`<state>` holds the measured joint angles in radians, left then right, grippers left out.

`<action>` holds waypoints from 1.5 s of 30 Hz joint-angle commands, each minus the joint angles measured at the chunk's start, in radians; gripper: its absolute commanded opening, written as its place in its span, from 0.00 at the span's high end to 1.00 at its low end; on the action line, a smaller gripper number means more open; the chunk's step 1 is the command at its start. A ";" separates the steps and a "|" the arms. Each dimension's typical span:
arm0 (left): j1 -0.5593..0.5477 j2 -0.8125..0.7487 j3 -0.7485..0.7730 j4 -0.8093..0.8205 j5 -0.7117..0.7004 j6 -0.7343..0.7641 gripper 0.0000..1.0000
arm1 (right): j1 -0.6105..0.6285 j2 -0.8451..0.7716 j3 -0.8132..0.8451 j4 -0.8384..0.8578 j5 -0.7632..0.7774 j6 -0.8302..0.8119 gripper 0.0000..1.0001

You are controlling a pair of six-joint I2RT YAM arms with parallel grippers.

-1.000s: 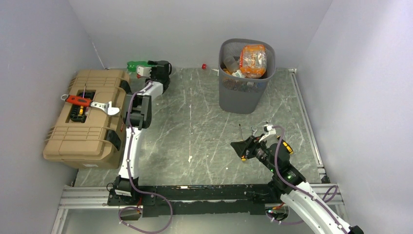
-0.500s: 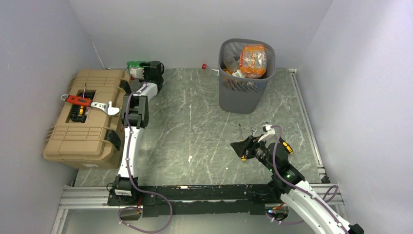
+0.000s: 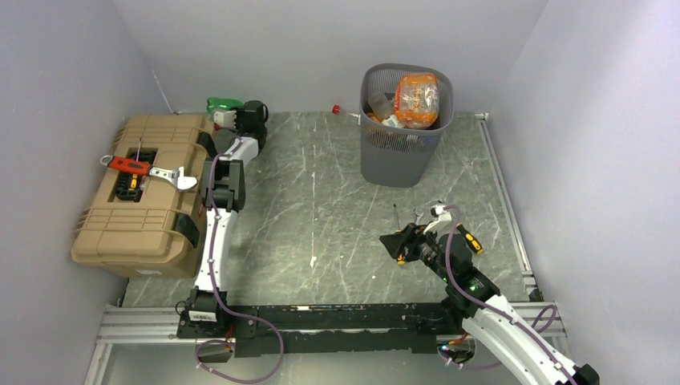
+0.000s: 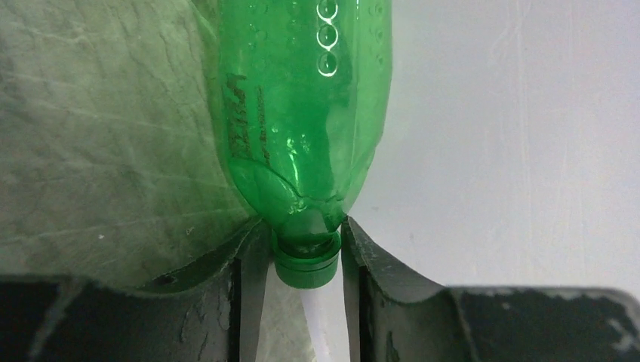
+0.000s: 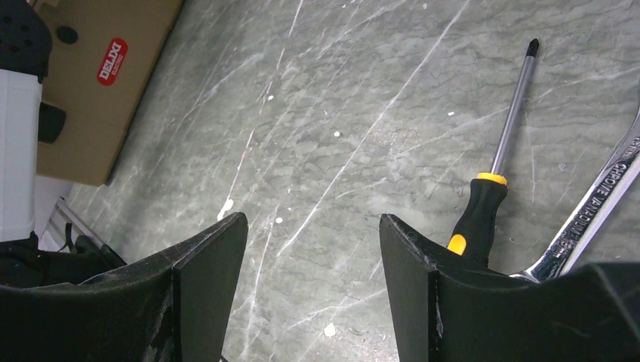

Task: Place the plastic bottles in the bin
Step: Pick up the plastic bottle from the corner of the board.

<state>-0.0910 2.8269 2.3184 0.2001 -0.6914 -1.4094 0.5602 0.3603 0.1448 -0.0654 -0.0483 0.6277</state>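
Observation:
A green plastic bottle (image 3: 218,103) lies in the far left corner, between the toolbox and the back wall. My left gripper (image 3: 228,117) is shut on its neck, and in the left wrist view both jaws press on the green bottle (image 4: 302,113) just above the cap, at the gripper (image 4: 302,235). The dark grey mesh bin (image 3: 401,156) stands at the back centre-right, holding an orange-tinted plastic bag and a clear bottle (image 3: 380,104). Another clear bottle with a red cap (image 3: 343,111) lies by the back wall, left of the bin. My right gripper (image 3: 398,243) hovers open and empty over the table (image 5: 313,222).
A tan toolbox (image 3: 136,192) fills the left side, with a red tool (image 3: 128,165) and a wrench (image 3: 172,175) on its lid. Beside my right gripper lie a black-and-orange screwdriver (image 5: 483,215) and a steel wrench (image 5: 596,219). Walls close in on three sides.
My left gripper has moved a little left toward the corner and closed onto the green bottle's neck. The right arm has barely moved.

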 commanded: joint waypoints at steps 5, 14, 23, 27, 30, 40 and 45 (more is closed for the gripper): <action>-0.002 -0.043 -0.115 0.048 0.037 0.055 0.74 | 0.004 -0.011 -0.002 0.056 0.020 -0.008 0.31; -0.060 -0.261 -0.422 0.224 0.058 0.065 1.00 | 0.004 -0.065 0.012 0.025 0.004 0.001 0.31; -0.187 -0.550 -0.764 0.358 0.074 0.056 1.00 | 0.004 -0.166 0.043 -0.049 0.006 0.040 0.31; -0.251 -0.710 -0.952 0.400 0.072 0.085 1.00 | 0.004 -0.196 0.083 -0.099 -0.010 0.039 0.31; -0.303 -0.860 -1.066 0.351 0.085 0.096 1.00 | 0.004 -0.201 0.127 -0.137 -0.042 0.010 0.31; -0.540 -1.392 -1.268 0.072 0.233 0.409 1.00 | 0.004 -0.086 0.443 -0.198 -0.205 -0.062 0.26; -0.633 -1.599 -1.262 -0.194 0.377 0.625 1.00 | 0.003 0.067 0.615 -0.161 -0.301 -0.043 0.20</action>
<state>-0.6815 1.3540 1.0580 0.2245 -0.4438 -1.0161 0.5602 0.3252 0.6357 -0.2790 -0.2394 0.5861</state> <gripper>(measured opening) 0.395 0.788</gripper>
